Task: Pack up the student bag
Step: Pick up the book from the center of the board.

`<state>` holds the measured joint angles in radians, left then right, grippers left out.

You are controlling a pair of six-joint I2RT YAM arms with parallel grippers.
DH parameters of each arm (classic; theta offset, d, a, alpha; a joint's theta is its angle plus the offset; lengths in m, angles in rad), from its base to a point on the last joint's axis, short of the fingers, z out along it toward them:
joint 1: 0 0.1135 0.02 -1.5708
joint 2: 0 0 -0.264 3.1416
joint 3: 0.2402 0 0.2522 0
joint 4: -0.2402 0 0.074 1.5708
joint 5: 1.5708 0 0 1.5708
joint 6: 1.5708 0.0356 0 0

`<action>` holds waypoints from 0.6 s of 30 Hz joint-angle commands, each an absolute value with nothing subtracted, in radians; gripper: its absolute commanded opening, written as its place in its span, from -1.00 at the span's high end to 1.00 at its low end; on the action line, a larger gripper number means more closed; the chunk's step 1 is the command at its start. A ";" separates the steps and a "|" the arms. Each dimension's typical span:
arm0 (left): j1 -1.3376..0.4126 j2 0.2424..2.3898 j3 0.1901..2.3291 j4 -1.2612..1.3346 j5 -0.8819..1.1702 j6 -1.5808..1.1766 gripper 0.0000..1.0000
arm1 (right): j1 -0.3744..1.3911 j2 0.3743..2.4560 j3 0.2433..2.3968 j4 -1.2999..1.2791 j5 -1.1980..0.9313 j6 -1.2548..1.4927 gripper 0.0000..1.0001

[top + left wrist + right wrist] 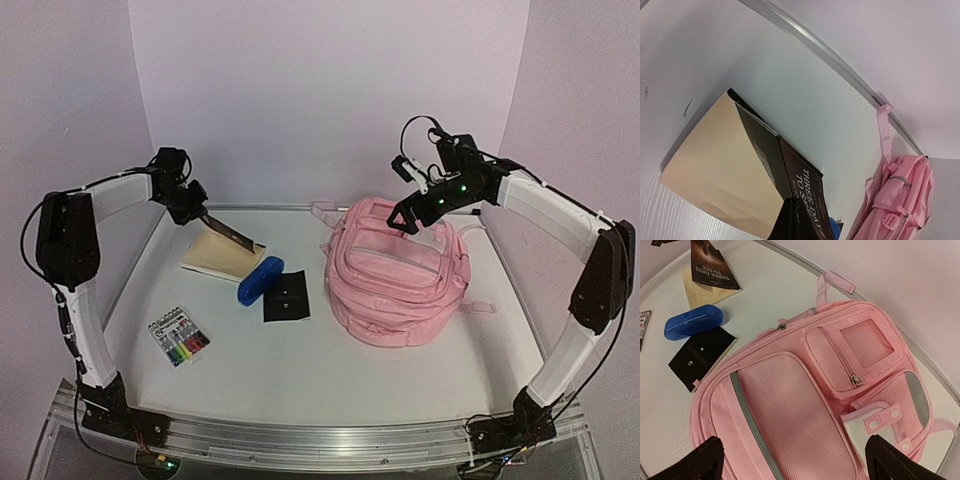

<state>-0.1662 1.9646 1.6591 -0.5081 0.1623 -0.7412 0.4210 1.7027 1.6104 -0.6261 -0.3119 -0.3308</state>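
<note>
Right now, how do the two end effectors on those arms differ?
The left end effector is shut on the dark cover of the book, holding it lifted. The right end effector is wide open and holds nothing. The left is over the book at the far left, while the right hovers above the pink student bag. Both are black.
</note>
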 commanded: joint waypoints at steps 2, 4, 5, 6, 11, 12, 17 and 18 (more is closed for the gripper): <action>-0.159 1.819 1.514 -0.579 0.175 -0.720 0.99 | 0.416 1.703 1.641 -0.622 -0.343 -0.309 -0.97; -0.156 1.796 1.447 -0.565 0.176 -0.736 1.00 | 0.416 1.706 1.639 -0.622 -0.352 -0.306 -0.97; -0.154 1.790 1.415 -0.553 0.178 -0.748 1.00 | 0.417 1.709 1.640 -0.622 -0.356 -0.304 -0.97; -0.154 1.789 1.392 -0.529 0.187 -0.757 1.00 | 0.417 1.712 1.642 -0.622 -0.360 -0.302 -0.97; -0.152 1.805 1.285 -0.384 0.215 -0.805 0.98 | 0.417 1.728 1.659 -0.624 -0.372 -0.294 -0.97; -0.152 1.807 1.265 -0.348 0.224 -0.814 0.94 | 0.417 1.729 1.662 -0.626 -0.372 -0.293 -0.97; -0.153 1.827 1.201 -0.219 0.238 -0.860 0.49 | 0.417 1.722 1.662 -0.633 -0.362 -0.300 -0.97; -0.153 1.832 1.196 -0.205 0.237 -0.865 0.44 | 0.417 1.720 1.659 -0.634 -0.359 -0.302 -0.97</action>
<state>-0.1524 1.8283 1.2158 -0.3568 0.2125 -0.8247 0.4202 1.7248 1.6215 -0.6308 -0.3573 -0.3080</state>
